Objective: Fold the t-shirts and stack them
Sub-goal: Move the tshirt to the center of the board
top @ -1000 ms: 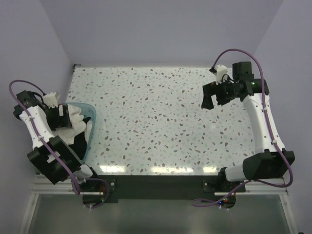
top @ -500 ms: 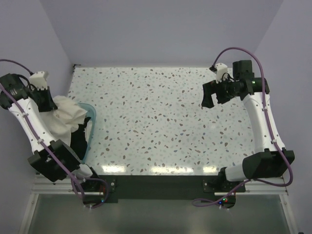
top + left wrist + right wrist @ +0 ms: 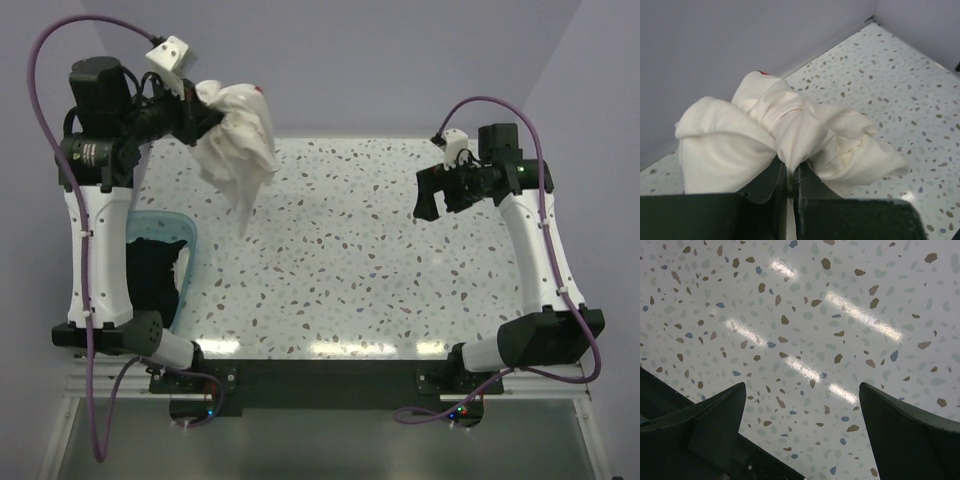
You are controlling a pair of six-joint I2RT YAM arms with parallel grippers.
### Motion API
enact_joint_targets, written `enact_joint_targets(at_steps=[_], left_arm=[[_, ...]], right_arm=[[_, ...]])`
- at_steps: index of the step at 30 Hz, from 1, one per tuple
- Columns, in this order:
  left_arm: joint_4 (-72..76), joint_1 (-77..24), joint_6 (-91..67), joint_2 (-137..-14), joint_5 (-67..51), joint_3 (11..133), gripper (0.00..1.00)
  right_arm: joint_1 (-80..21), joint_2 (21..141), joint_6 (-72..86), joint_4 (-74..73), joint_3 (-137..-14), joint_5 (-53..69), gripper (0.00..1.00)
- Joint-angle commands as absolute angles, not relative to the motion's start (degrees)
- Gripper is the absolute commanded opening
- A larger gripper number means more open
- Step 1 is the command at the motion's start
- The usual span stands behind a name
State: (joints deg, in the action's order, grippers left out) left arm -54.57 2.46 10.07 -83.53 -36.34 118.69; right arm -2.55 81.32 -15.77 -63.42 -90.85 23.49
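Observation:
A crumpled white t-shirt (image 3: 238, 145) with a trace of red hangs high above the table's far left. My left gripper (image 3: 197, 122) is shut on a pinch of its cloth. In the left wrist view the bunched white t-shirt (image 3: 790, 135) fills the middle, and a fold of it is clamped at my left gripper (image 3: 789, 172). A black t-shirt (image 3: 152, 275) lies in the teal tub (image 3: 186, 237) at the left edge. My right gripper (image 3: 433, 196) hovers open over the table's right side. The right wrist view shows the right gripper (image 3: 802, 405) with only speckled tabletop between its fingers.
The speckled table (image 3: 340, 260) spreads between the two arms. Purple walls close it in at the back and sides. The tub sits against the left edge beside the left arm's base.
My left gripper closed on the white t-shirt in the tub and lifted it high up and toward the table's far left. The right arm has stayed put.

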Motion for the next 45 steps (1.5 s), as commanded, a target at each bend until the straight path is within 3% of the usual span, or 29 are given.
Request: enact_joint_targets(at_steps=[1, 4, 5, 6, 8, 11, 13, 15, 21, 26, 31, 36, 40, 45], left_arm=[[-39.0, -4.6, -3.0, -87.2, -42.9, 122.4, 0.00], [-33.2, -8.4, -6.8, -89.0, -51.2, 121.1, 0.00], [-28.1, -8.5, -8.4, -88.5, -54.0, 115.3, 0.06], [-25.6, -8.4, -11.5, -86.3, -56.7, 111.4, 0.27], [-28.5, -5.8, -9.0, -84.7, -55.6, 101.4, 1.00], [-37.1, 3.8, -2.3, -85.9, -60.8, 89.4, 1.00], [-45.9, 6.5, 10.1, -87.9, -58.5, 87.2, 1.00], [-44.2, 6.6, 15.0, -85.3, -52.3, 81.1, 1.00], [-40.6, -5.6, 20.7, -83.9, -41.0, 69.4, 1.00], [-33.9, -11.1, 18.3, -86.7, -35.6, 61.2, 0.87], [-30.9, -14.5, 16.1, -93.9, -30.2, 60.0, 0.77], [-29.5, -15.4, 13.0, -99.7, -30.1, 60.8, 0.75], [-27.9, -15.6, 11.3, -102.2, -30.7, 60.9, 0.63], [-29.3, -15.0, 10.9, -103.7, -29.4, 63.3, 0.31]], right_arm=[[-1.8, 78.5, -15.3, -62.9, -91.8, 22.8, 0.99], [-1.1, 77.9, -16.3, -63.6, -90.8, 22.8, 0.99], [-1.1, 77.7, -16.8, -63.6, -90.4, 22.7, 0.99], [-1.0, 77.6, -17.8, -63.9, -90.0, 22.6, 0.99], [-1.1, 78.0, -19.2, -64.9, -89.1, 22.8, 0.99], [-1.1, 79.2, -22.2, -66.4, -87.7, 22.1, 0.99], [-1.1, 79.9, -24.2, -66.6, -85.4, 21.2, 0.98], [-1.2, 80.2, -25.7, -65.4, -83.2, 20.0, 0.99], [-3.6, 83.8, -29.1, -64.3, -76.6, 19.1, 0.96], [-8.5, 83.1, -30.0, -58.5, -66.5, 11.3, 0.90], [-10.0, 87.3, -27.9, -49.8, -61.4, 5.6, 0.80], [-10.2, 92.2, -24.8, -43.5, -60.8, 2.5, 0.78], [-10.5, 95.1, -23.6, -39.9, -60.6, 1.4, 0.77], [-10.7, 98.5, -23.2, -36.4, -59.9, -0.8, 0.68]])
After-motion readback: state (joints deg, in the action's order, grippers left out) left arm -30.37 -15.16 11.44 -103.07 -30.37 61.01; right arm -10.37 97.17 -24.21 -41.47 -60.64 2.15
